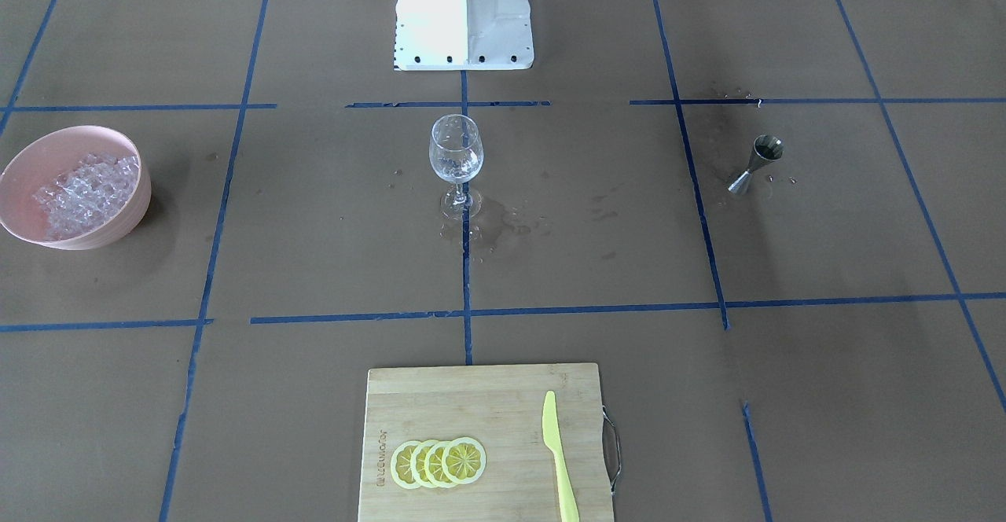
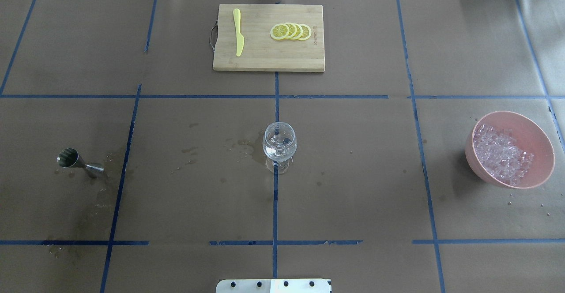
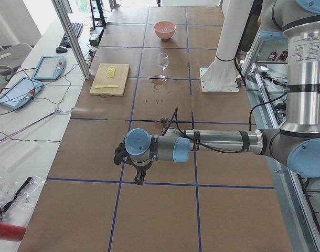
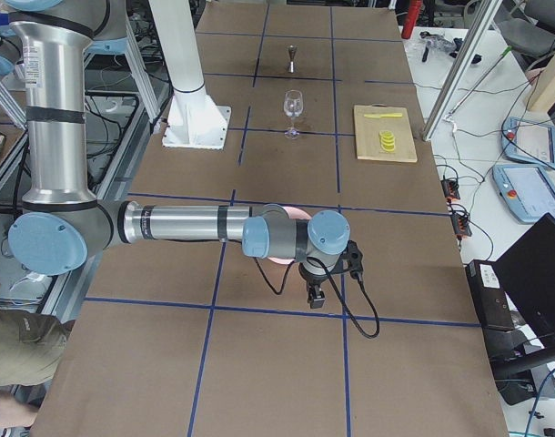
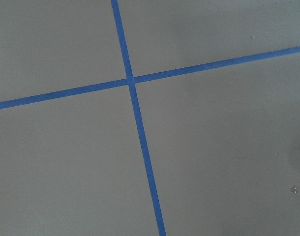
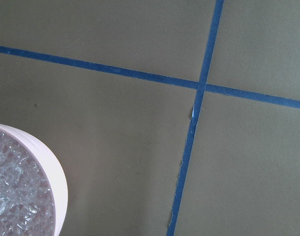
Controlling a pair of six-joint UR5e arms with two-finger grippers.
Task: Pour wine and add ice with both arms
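- Standing mid-table, a wine glass (image 2: 279,145) is seen.
- Ice (image 2: 501,154) is held in a pink bowl (image 2: 532,127).
- Left gripper (image 3: 140,179), right gripper (image 4: 316,296): whether open or closed cannot be told.

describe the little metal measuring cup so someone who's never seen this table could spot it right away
Start at the brown paper-covered table with its blue tape grid and find the wine glass standing at its centre. In the overhead view, go far left along the same row, opposite the pink bowl: the jigger stands there alone. It is a small silver double cone pinched at the waist.
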